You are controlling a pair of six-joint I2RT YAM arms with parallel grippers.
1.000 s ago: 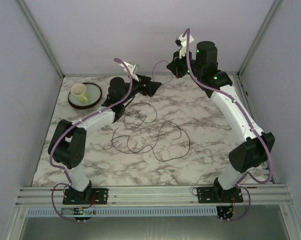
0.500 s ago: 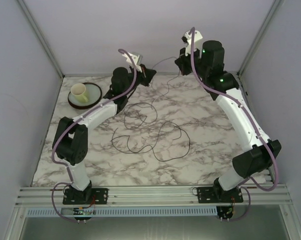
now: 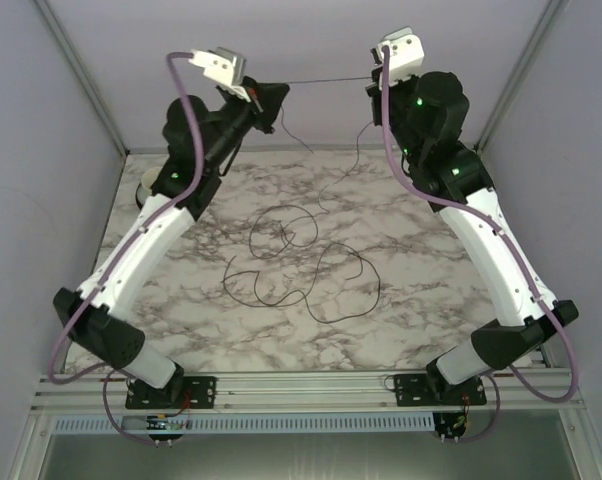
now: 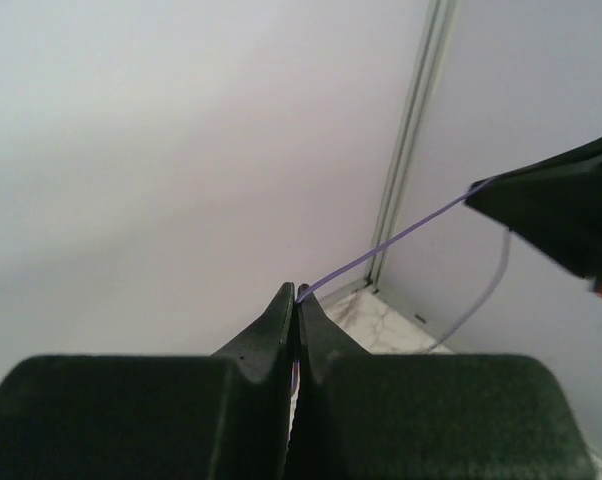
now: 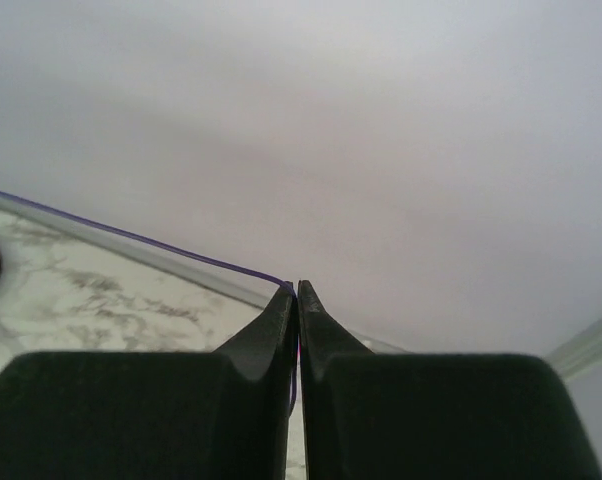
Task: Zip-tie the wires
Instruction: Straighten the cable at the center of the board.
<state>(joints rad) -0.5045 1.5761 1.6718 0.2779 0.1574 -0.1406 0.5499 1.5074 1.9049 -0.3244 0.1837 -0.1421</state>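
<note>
While both arms stand high above the table [image 3: 431, 300], one strand of the wires [image 3: 326, 81] runs taut and nearly level from one gripper across to the other.

Left gripper [image 3: 280, 92]: jaws pressed fully together, clamped on the strand. In its own wrist view the left gripper [image 4: 296, 292] shows the strand [image 4: 381, 254] leaving right at the fingertips and rising up and to the right to the tip of the right gripper [image 4: 561, 210].

Right gripper [image 3: 372, 84]: jaws likewise closed, pinching the other end of the span. In its wrist view the right gripper [image 5: 297, 288] has the strand [image 5: 131, 238] leaving the tips and running away to the left.

Slack: just inside each gripper a thin length drops from the span toward the table. Most of the wires lie well below and between the grippers, as loose dark loops on the marble top, touched by neither gripper.
</note>
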